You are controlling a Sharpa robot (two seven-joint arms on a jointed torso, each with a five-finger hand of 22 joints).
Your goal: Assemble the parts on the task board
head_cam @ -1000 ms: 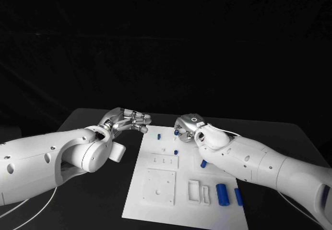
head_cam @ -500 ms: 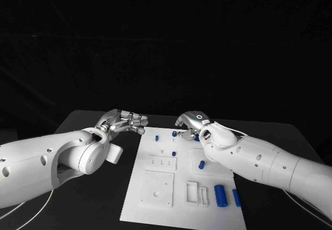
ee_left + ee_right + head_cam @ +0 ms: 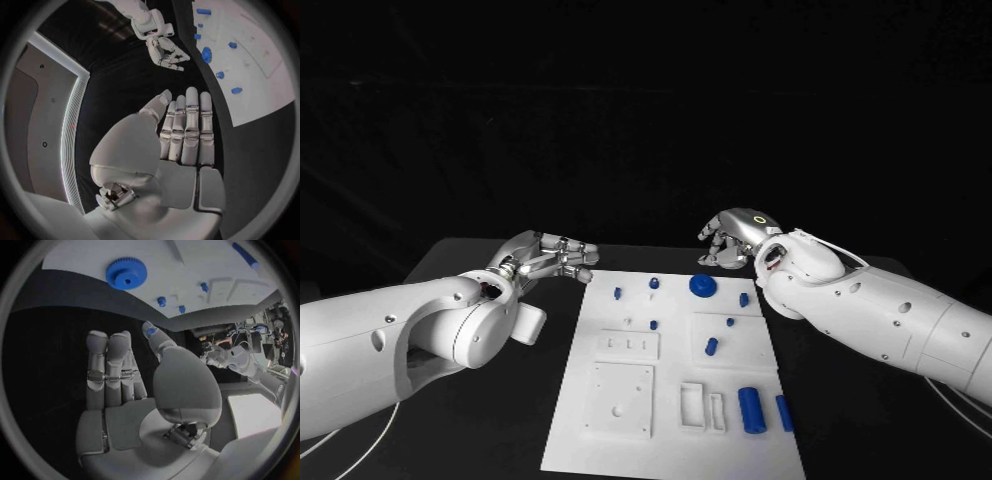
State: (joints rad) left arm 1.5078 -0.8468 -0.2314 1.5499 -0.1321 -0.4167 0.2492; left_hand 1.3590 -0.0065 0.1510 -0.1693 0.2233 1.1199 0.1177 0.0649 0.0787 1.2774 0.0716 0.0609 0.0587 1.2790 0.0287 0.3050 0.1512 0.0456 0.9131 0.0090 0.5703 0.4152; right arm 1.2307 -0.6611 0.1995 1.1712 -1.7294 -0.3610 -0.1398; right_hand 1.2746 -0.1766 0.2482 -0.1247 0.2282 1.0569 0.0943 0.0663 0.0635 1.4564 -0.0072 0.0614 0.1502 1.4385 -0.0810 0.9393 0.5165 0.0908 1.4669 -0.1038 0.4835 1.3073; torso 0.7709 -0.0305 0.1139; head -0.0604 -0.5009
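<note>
Blue gear [image 3: 702, 286] is lying flat on the task board [image 3: 678, 440], near its far edge and toward the right side; in the right wrist view the same gear [image 3: 126, 272] is showing a toothed rim and a centre hole. Judging by looks, it is a light, rigid plastic piece: stiff, not fragile, a bit slick on the faces. Teeth should be giving grip, so pinching across the rim looks the best hold; lying flat, it may need tipping or a fingertip under the edge.

Small blue pegs [image 3: 653, 284] are standing along the far part of the board, and another short peg [image 3: 711, 346] is sitting mid-board. Two long blue cylinders [image 3: 751, 410] are lying side by side near the right front corner, just beside a pair of white slotted blocks [image 3: 700, 405]. A square white plate [image 3: 619, 399] with a centre hole is sitting on the left front part. Small pegs look easy to drop; cylinders could roll.

Right hand [image 3: 737, 238] is hovering past the far right corner of the board, apart from the gear, holding nothing; its fingers [image 3: 111, 365] are bent and close together, thumb out to the side.

Left hand [image 3: 548, 256] is hovering over the black desk [image 3: 473, 250] just beyond the board's far left corner, also holding nothing, fingers [image 3: 189, 125] extended side by side.
</note>
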